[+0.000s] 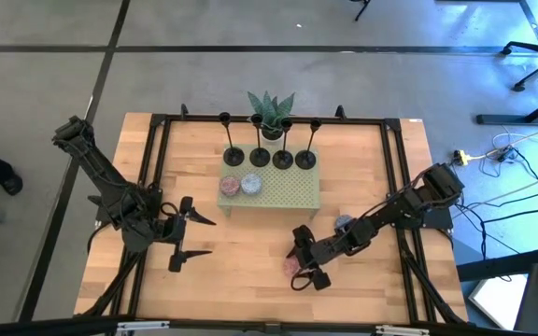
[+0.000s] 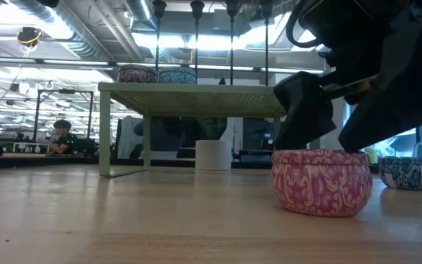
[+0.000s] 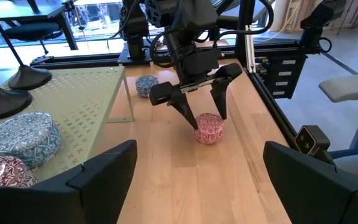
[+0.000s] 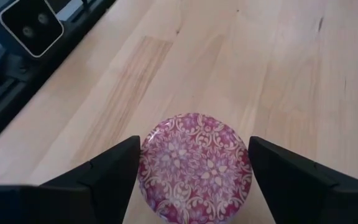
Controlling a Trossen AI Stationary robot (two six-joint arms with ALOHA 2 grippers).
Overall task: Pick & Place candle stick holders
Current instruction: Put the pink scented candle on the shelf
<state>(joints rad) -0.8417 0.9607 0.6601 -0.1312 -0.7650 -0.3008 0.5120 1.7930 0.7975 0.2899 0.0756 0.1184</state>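
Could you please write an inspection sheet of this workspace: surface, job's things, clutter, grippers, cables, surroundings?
Surface: wooden table inside a black frame, with a pale green perforated stand on it.
Job's things: four black candle stick holders in a row at the stand's far edge, untouched.
Clutter: two tins on the stand; pink tin and blue tin on the table; potted plant behind the holders.
Grippers: left gripper open, holding nothing, over the table; right gripper open, fingers either side of the pink tin.
Cables: loose cables on the floor, right of the table.
Surroundings: grey floor; a person seated far behind.
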